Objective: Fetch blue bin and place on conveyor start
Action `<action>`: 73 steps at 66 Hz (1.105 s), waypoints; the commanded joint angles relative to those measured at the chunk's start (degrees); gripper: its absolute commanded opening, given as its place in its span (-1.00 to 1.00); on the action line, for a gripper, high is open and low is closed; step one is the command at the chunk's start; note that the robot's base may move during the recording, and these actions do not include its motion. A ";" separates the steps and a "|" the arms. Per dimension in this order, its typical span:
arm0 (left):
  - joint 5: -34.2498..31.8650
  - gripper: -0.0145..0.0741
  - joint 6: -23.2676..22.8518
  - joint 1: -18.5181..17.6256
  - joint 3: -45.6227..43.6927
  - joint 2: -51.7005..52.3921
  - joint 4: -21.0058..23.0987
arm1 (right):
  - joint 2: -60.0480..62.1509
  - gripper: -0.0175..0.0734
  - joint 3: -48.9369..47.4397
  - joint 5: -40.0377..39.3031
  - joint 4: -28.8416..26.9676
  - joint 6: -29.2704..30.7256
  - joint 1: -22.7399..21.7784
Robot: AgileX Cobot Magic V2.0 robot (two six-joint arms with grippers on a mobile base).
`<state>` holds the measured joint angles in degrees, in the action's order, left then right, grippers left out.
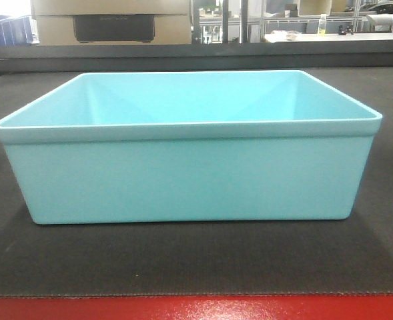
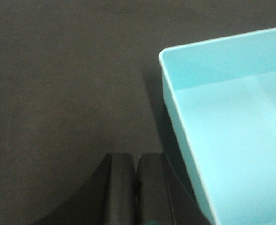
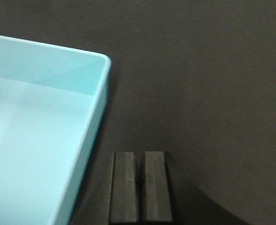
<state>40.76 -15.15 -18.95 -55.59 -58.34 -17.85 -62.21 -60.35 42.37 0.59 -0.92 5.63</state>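
On the conveyor start (image 1: 183, 260), just behind its red edge strip (image 1: 196, 308), stands one blue bin (image 1: 189, 177). It is a light aqua plastic tub, rectangular, wide and shallow, with smooth walls tapering toward the base and a rolled rim. It sits upright, mouth upward, base flat on the dark textured belt. Its long axis runs left to right across the front view, with a broad side facing the camera.

Two claws were counted. The left claw (image 2: 137, 187) is closed to a thin seam and holds nothing. It sits over bare belt just beside the bin's left wall. The right claw (image 3: 138, 187) is likewise closed on nothing, just beside the right wall.
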 commanded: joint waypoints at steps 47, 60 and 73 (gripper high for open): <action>-11.85 -0.92 0.10 9.97 27.52 35.26 5.27 | 34.78 -0.97 32.51 -14.51 -0.59 0.35 -5.58; -12.09 -0.92 0.10 9.97 27.52 47.16 1.40 | 48.00 -0.97 32.51 -18.70 -0.59 0.35 -5.58; -12.19 -0.92 0.10 9.97 27.52 53.21 0.63 | 54.36 -0.97 32.51 -20.11 -0.59 0.35 -5.58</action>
<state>29.93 -15.15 -9.06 -28.16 -6.98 -16.77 -9.48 -27.86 24.00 0.00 -0.92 0.29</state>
